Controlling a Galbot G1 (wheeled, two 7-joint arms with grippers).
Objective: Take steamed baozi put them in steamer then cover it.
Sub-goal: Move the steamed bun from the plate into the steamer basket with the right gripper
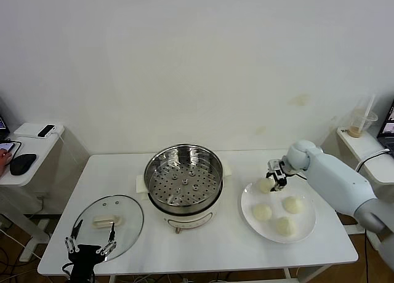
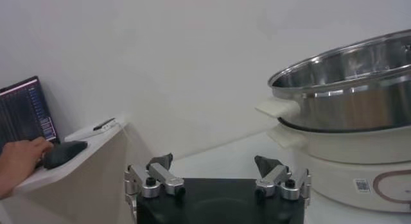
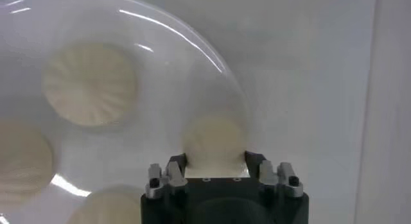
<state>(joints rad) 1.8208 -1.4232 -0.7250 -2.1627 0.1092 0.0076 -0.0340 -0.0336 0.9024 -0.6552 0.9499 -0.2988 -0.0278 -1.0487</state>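
Right gripper [image 1: 276, 176] is down at the back-left rim of the white plate [image 1: 306, 226], fingers clamped on one steamed baozi [image 1: 265, 184]. In the right wrist view the bun [image 3: 214, 142] sits squarely btwn the two fingers, touching both. Three more baozi [image 1: 284, 215] lie on the plate, apart from each other.

Key relation: the steamer [image 1: 183, 176] stands to the robot's left of the held bun, near it, w/ bare table [image 1: 234, 246] btwn plate and cooker base [image 1: 184, 221]. Basket is empty, perforated floor exposed. Judgement: next move calls for lift, then lateral transfer left over the steel rim. Bun is round, no long axis to align.

Left gripper [image 1: 91, 246] is parked at the table's front-left edge, fingers spread wide, holding nothing, just beside the glass cover [image 1: 126, 221]. The cover lies flat; its cream handle [image 1: 105, 221] runs approx. left-right. Left arm is nearer the cover.

Markings: small label [image 2: 363, 185] on the cooker base, not legible.
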